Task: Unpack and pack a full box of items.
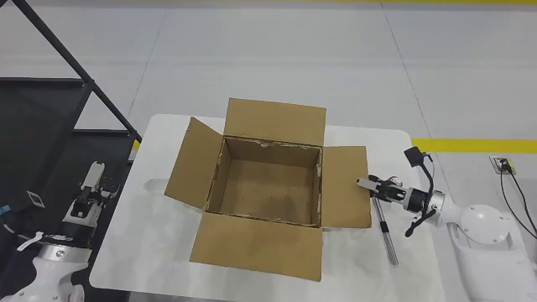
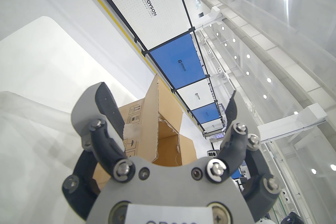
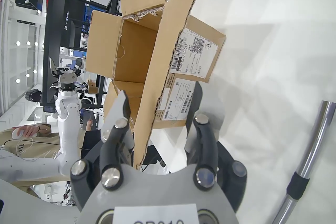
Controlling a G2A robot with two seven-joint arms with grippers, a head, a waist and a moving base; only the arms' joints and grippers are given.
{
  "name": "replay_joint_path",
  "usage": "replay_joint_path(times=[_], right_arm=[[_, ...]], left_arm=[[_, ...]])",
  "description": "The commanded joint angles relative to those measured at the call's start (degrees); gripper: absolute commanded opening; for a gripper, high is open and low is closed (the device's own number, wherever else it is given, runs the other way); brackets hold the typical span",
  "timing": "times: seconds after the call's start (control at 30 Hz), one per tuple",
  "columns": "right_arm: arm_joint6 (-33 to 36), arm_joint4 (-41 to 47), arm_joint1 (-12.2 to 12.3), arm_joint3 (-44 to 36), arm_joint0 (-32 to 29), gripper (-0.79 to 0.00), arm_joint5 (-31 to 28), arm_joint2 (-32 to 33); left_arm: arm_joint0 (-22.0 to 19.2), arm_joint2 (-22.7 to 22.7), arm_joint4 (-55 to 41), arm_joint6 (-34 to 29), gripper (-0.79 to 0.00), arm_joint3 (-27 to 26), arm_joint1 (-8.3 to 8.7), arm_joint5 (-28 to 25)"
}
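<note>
A brown corrugated cardboard box [image 1: 258,246] sat in the middle of the white tabletop [image 1: 352,262], close to its far edge. All four flaps were folded outward, and the floor of the box was bare from above, so I judged the unpacking half of the job finished and the packing not yet begun.

The right gripper [image 1: 369,184] hung at the outer edge of the flap facing the right edge of the tabletop. In the right wrist view the right gripper [image 3: 160,93] had its jaws apart with the flap's corrugated edge running between them. It straddled the cardboard without pinching it, though I could not tell whether either pad brushed the flap. That placement looked meant for catching the flap, either to steady the box [image 3: 131,51] or to fold it.

A slim silver metal rod with a black band [image 1: 386,233] lay near the right edge, just beside that flap, within the right arm's reach and probably waiting to be packed.

The left gripper [image 1: 91,183] sat beyond the left edge of the tabletop, well apart from the box. Its jaws were spread on nothing, which looked like parking out of the way.
</note>
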Motion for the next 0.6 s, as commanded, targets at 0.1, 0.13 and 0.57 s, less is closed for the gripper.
replay_joint_path(times=[0.1, 0.13, 0.57], right_arm=[[-1.1, -0.1, 0.4, -2.1, -1.0, -0.696, 2.2, -0.6], [-1.3, -0.1, 0.5, -2.6, -1.2, -0.748, 2.7, -0.8], [-5.8, -0.7, 1.1, -7.7, -4.1, -0.785, 6.9, -3.5]], left_arm=[[0.2, -0.1, -0.4, -0.2, 0.0, 0.6, 0.02, -0.5], [0.2, -0.1, -0.6, -0.2, 0.0, 0.7, 0.01, -0.6], [1.7, -1.6, -2.8, -0.8, 0.0, 2.0, 0.03, -2.7]])
